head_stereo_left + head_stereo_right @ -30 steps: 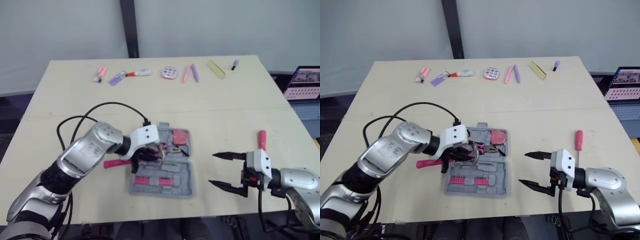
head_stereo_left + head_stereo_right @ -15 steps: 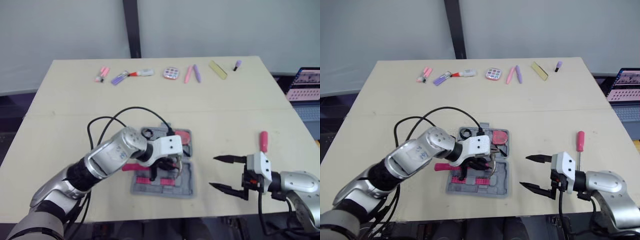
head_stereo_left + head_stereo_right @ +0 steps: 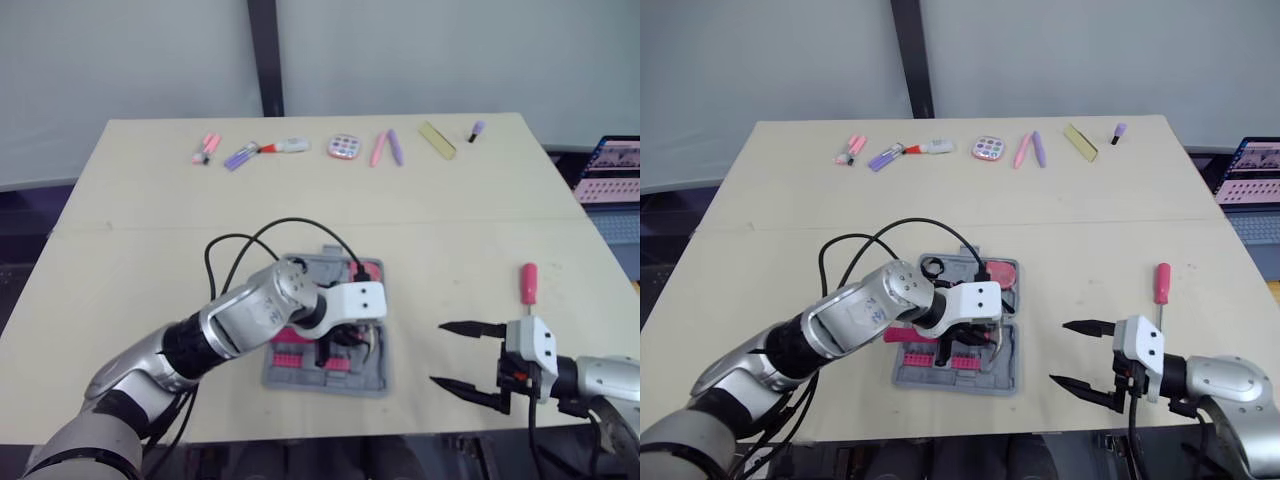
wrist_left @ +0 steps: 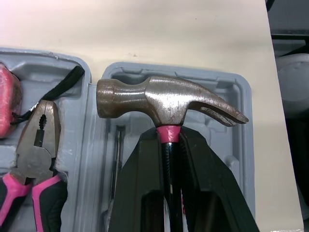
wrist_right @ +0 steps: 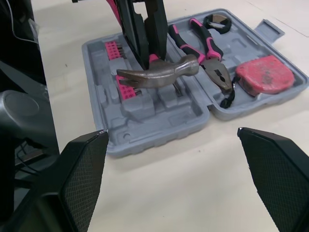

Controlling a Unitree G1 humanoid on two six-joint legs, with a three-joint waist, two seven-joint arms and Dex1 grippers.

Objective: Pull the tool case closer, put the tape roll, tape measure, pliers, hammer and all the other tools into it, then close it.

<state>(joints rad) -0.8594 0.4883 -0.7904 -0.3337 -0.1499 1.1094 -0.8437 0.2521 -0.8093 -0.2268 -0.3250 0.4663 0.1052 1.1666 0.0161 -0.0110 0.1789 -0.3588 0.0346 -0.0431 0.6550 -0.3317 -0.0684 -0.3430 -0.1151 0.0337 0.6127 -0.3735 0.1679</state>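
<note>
Left gripper (image 4: 169, 137), clamping the pink-handled steel hammer (image 4: 166, 101), had swung from nine o'clock over the grey plastic case (image 5: 159, 130), ready for seating; right gripper (image 3: 437, 352) gaped.

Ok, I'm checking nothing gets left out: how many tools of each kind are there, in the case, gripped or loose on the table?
hammer: 1
pliers: 1
tape measure: 1
tape roll: 1
pink bit rack: 2
screwdriver: 1
Total: 7

There are one tool case (image 3: 1006, 374), one hammer (image 4: 164, 99), one pair of pliers (image 4: 37, 140), one tape measure (image 5: 263, 72), one tape roll (image 5: 216, 20) and one screwdriver (image 3: 1161, 282). Farther away I count one round palette (image 3: 987, 148), one yellow strip (image 3: 1079, 141), one pink pen (image 3: 1021, 150) and one purple pen (image 3: 1039, 148). The markers (image 3: 885, 157) I cannot count surely.
</note>
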